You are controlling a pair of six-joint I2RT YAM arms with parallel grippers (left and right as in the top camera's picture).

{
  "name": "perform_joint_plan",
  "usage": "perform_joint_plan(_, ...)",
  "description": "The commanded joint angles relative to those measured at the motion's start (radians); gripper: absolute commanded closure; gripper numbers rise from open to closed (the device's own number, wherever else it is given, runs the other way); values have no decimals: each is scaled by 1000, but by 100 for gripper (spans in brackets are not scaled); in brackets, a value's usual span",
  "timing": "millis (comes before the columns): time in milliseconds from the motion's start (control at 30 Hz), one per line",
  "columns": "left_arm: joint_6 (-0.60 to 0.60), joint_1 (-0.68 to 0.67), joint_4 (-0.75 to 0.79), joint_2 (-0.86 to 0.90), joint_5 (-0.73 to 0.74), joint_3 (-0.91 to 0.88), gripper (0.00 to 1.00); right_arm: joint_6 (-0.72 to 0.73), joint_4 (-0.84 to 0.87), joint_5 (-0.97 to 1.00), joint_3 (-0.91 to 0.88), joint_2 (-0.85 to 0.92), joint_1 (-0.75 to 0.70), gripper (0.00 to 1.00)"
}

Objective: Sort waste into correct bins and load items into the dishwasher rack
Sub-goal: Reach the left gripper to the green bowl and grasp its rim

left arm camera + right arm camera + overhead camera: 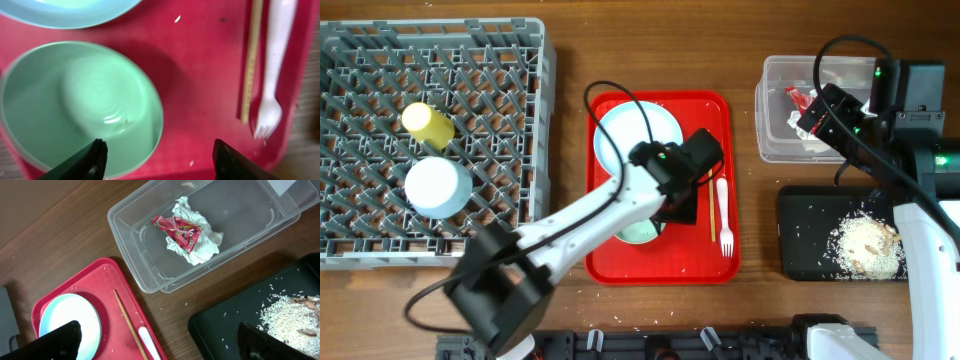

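My left gripper is open, low over the red tray, straddling the right rim of the pale green bowl, also in the overhead view. The pale blue plate lies behind it. The white fork and wooden stick lie on the tray's right side. My right gripper is open and empty above the clear tub, which holds the crumpled napkin and red wrapper. Rice scraps sit in the black tray. The yellow cup and pale blue bowl sit in the grey rack.
The red tray sits mid-table between the rack on the left and the two bins on the right. A few rice grains lie scattered on the red tray and on the wood beside the black tray.
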Motion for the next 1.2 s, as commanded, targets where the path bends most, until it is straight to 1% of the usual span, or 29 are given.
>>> perform_joint_plan(0, -30, -24, 41, 82, -24, 5, 33, -11, 0, 21, 6, 9, -3, 0)
perform_joint_plan(33, -30, -26, 61, 125, -24, 5, 35, -11, 0, 21, 6, 9, -3, 0)
perform_joint_plan(167, -29, -26, 63, 184, -24, 5, 40, -11, 0, 21, 6, 9, -3, 0)
perform_joint_plan(367, -29, -26, 63, 213, -29, 3, 64, -11, 0, 21, 6, 9, -3, 0)
perform_joint_plan(467, -29, -26, 63, 213, -64, 3, 73, -11, 0, 21, 6, 9, -3, 0)
perform_joint_plan(533, -29, -23, 60, 213, -66, 3, 80, -11, 0, 21, 6, 9, -3, 0)
perform_joint_plan(600, -29, -19, 58, 213, -66, 3, 83, -11, 0, 21, 6, 9, -3, 0)
perform_joint_plan(700, -29, -15, 53, 210, -66, 3, 84, -11, 0, 21, 6, 9, -3, 0)
perform_joint_plan(867, -29, -15, 36, 195, -66, 3, 89, -11, 0, 21, 6, 9, -3, 0)
perform_joint_plan(933, -29, -15, 36, 183, -66, 3, 96, -11, 0, 21, 6, 9, -3, 0)
perform_joint_plan(1167, -29, -15, 18, 166, -66, 4, 96, -11, 0, 21, 6, 9, -3, 0)
